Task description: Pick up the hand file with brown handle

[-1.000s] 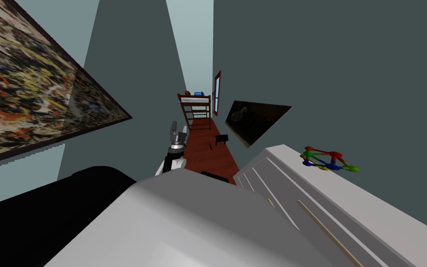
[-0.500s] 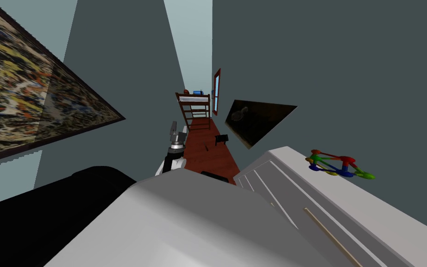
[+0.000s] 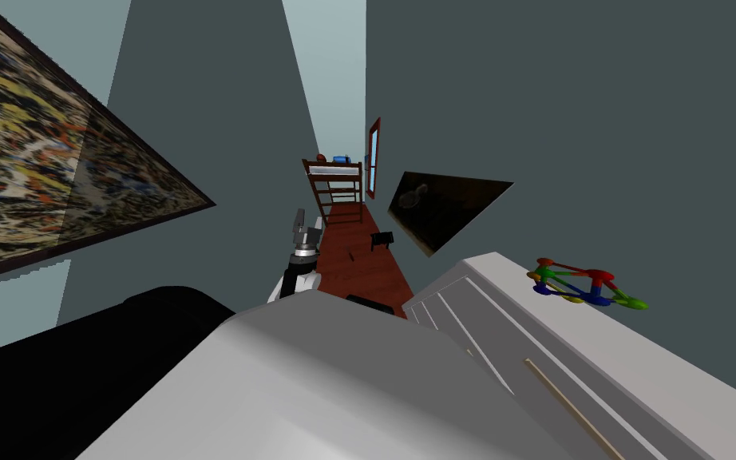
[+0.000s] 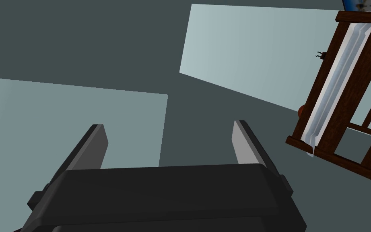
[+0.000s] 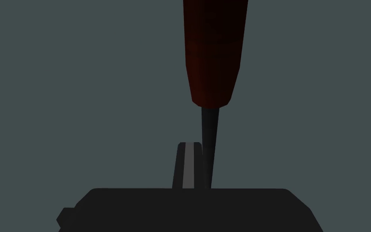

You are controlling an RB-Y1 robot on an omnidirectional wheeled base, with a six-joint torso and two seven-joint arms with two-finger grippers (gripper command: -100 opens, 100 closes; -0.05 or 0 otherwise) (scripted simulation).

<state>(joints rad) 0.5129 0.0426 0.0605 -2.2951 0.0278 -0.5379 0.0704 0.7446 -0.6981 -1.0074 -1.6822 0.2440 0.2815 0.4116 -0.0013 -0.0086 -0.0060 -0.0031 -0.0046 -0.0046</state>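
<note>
A big painting (image 3: pixel 47 152) of yellow, orange and black flecks hangs on the left wall, with a black area (image 3: pixel 55 375) under it. At my right stands a white cabinet (image 3: pixel 598 359) with panelled fronts, close against the grey-green wall. A dark framed picture (image 3: pixel 442 208) hangs on that wall further on. Between the walls a red-brown floor (image 3: pixel 358 271) runs to a dark wooden rack (image 3: pixel 334 188) at the far end, with a blue thing on its top. A toy (image 3: pixel 586 285) of red, green, blue and yellow bars lies on the cabinet top. A small dark stool (image 3: pixel 382 238) stands on the floor before the rack, and a tiny dark thing near it is too small to tell.

The left gripper (image 4: pixel 168 125) is raised ahead of me over the floor, its blades spread wide with nothing between them.

The right gripper (image 5: pixel 200 147) is shut with nothing between its fingers, and the hand file's thin dark blade is beside them. The file's long axis runs straight out along the fingers (image 5: pixel 188 165), with the brown handle at the far end, pointing away from the gripper. Behind it is a flat grey-green surface.
</note>
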